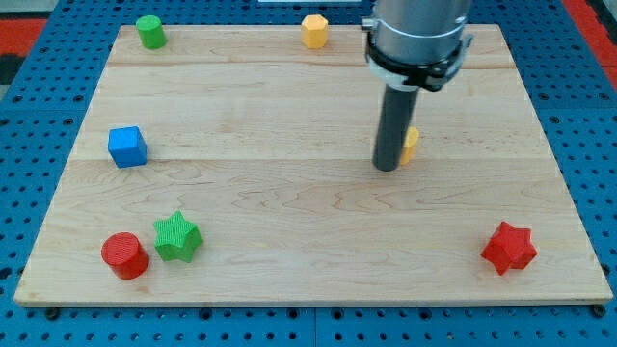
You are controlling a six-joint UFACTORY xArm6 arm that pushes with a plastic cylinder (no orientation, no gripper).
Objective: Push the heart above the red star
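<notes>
My tip (388, 168) rests on the board right of centre. A yellow block (411, 145), mostly hidden behind the rod, touches it on the right side; its shape cannot be made out. The red star (508, 248) lies near the view's bottom right corner, well below and to the right of my tip.
A green cylinder (149, 31) stands at the top left and a yellow hexagon (314, 30) at the top middle. A blue cube (127, 146) is at the left. A red cylinder (124, 255) and a green star (177, 236) sit at the bottom left. The wooden board (289, 193) lies on a blue pegboard.
</notes>
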